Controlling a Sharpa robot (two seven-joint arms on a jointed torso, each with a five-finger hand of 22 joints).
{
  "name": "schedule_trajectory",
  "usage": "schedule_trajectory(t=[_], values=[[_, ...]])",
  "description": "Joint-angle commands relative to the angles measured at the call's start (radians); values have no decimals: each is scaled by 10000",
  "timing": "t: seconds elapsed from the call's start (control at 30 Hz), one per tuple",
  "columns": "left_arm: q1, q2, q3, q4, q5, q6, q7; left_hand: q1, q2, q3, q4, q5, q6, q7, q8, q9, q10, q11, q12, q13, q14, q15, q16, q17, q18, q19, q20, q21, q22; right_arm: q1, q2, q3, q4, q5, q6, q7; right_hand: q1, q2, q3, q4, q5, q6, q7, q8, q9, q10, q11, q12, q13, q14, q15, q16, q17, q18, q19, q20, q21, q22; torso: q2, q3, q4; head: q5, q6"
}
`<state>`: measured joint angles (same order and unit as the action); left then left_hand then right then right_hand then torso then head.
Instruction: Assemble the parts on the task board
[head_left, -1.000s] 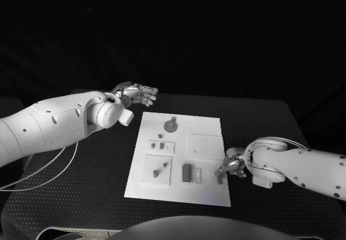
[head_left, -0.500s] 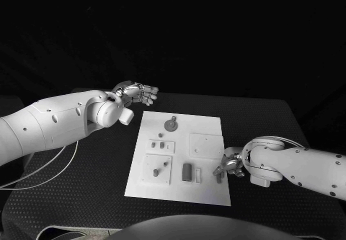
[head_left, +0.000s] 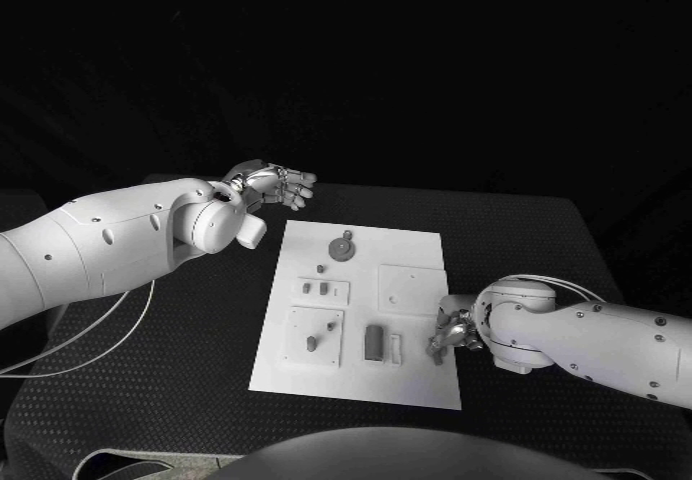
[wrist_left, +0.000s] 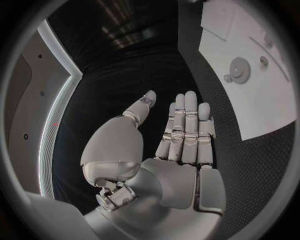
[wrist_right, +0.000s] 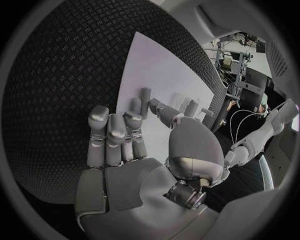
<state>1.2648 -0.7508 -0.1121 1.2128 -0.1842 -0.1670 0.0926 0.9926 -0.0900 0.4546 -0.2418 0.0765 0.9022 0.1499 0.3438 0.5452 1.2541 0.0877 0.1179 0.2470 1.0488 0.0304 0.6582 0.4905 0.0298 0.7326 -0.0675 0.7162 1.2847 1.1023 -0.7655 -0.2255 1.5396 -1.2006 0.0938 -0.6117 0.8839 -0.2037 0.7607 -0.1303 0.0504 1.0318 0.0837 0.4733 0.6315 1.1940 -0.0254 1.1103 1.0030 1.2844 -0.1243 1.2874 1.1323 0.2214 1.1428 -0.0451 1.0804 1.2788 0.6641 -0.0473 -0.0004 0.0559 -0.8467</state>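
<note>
While the board (head_left: 411, 250) lies flat in the middle of the black table (head_left: 173, 380), we see the left hand (head_left: 271, 186) raised off its far left corner, well apart from every part. In the left wrist view that hand (wrist_left: 181, 135) shows its fingers straight and side by side, the thumb set off a little, and nothing in the palm. The board's far end (wrist_left: 250, 100) lies beside it there, with the round part (wrist_left: 239, 69) on it.

We find the right hand (head_left: 456, 331) low at the board's right edge, near the near right corner. In the right wrist view its fingers (wrist_right: 115, 135) stretch out toward the board (wrist_right: 156, 75), and the thumb (wrist_right: 164, 112) reaches forward beside them. A small upright part (wrist_right: 145, 95) stands just beyond the fingertips. We cannot tell whether thumb and finger pinch it or merely touch it.

On the board, the round part (head_left: 342, 247) sits at the far end. Two small parts (head_left: 320, 290) stand in a raised block at mid left. Two more (head_left: 319, 337) lie on a square block at near left. A dark slot piece (head_left: 374, 343) lies near the middle of the near end, and a small part (head_left: 437, 348) stands at the right hand's fingertips.
</note>
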Motion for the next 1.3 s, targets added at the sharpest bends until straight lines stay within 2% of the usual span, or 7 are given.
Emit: schedule_trajectory(t=[0.03,0.33,0.5,0.67,0.77,0.93,1.3], values=[[13,-36,5,62,-459,112,44,-84,-27,2,54,-16,-69,-25,35,-17,-58,-5,39,-5,-32,50,-38,13,140,-44,36,-61,13,-323,96,-210,-23,-578,532,-45,100,-23,-7,-94,-20,-25,23,-1833,-1,-55,4,68,-12,21,-18,35,7,404,-16,-19,37,-15,3,-6,0,-7,-20],[13,-52,4,77,-466,124,21,-93,-37,-2,61,-22,-73,-25,36,-23,-63,-3,38,-7,-42,55,-52,20,138,-53,40,-67,22,-356,187,-212,-57,-674,559,-58,-35,-35,-81,-60,-20,-7,32,-1847,1,-49,13,67,-25,38,-5,36,24,404,-8,22,45,-32,0,-11,1,-25,-39],[13,-54,4,82,-466,147,-9,-96,-37,-3,64,-24,-75,-24,37,-25,-64,-3,37,-7,-44,57,-56,23,138,-54,41,-69,25,-372,196,-213,-4,-1730,515,51,-57,-60,-93,-63,-20,-22,35,-1864,-4,-59,16,62,-31,-4,-3,-10,-36,404,-15,31,43,-38,1,-9,2,-18,-45],[13,-53,4,76,-466,156,-20,-97,-37,-3,67,-25,-77,-23,37,-27,-66,-2,37,-7,-45,58,-59,26,138,-56,41,-71,27,-372,146,-211,109,-1770,403,116,281,-83,118,-322,-19,-444,178,-2164,-163,-226,148,-7,-60,-273,97,-267,-285,404,-150,49,-26,-79,2,-4,-4,-8,-62],[13,-49,3,78,-466,170,-23,-98,-37,-3,69,-26,-78,-22,38,-29,-67,-2,36,-8,-45,58,-61,28,138,-57,42,-72,29,-372,80,-209,215,-1588,349,173,601,143,393,-468,-13,-545,229,-2261,-245,-258,196,-8,-69,-292,146,-295,-288,404,-189,52,-48,-100,-3,-3,3,-12,-60],[13,-51,3,78,-466,166,-30,-96,-36,-1,69,-26,-78,-22,39,-30,-68,-1,36,-8,-46,59,-63,31,139,-58,42,-73,32,-370,-35,-206,310,-1228,226,171,913,838,1227,-995,250,-371,275,-2332,-492,-241,240,18,-130,-257,214,-345,-284,404,-259,193,-14,-107,1,0,-6,-2,-54],[13,-67,1,88,-466,164,-39,-86,-35,4,66,-25,-79,-22,41,-34,-69,-2,36,-8,-44,58,-67,38,141,-59,42,-75,38,-233,-382,-168,544,200,-754,401,711,1115,1803,-1209,464,-109,223,-2315,-714,-109,198,55,-229,-147,183,-369,-268,404,-167,241,67,-154,4,-6,-11,-18,-28]])
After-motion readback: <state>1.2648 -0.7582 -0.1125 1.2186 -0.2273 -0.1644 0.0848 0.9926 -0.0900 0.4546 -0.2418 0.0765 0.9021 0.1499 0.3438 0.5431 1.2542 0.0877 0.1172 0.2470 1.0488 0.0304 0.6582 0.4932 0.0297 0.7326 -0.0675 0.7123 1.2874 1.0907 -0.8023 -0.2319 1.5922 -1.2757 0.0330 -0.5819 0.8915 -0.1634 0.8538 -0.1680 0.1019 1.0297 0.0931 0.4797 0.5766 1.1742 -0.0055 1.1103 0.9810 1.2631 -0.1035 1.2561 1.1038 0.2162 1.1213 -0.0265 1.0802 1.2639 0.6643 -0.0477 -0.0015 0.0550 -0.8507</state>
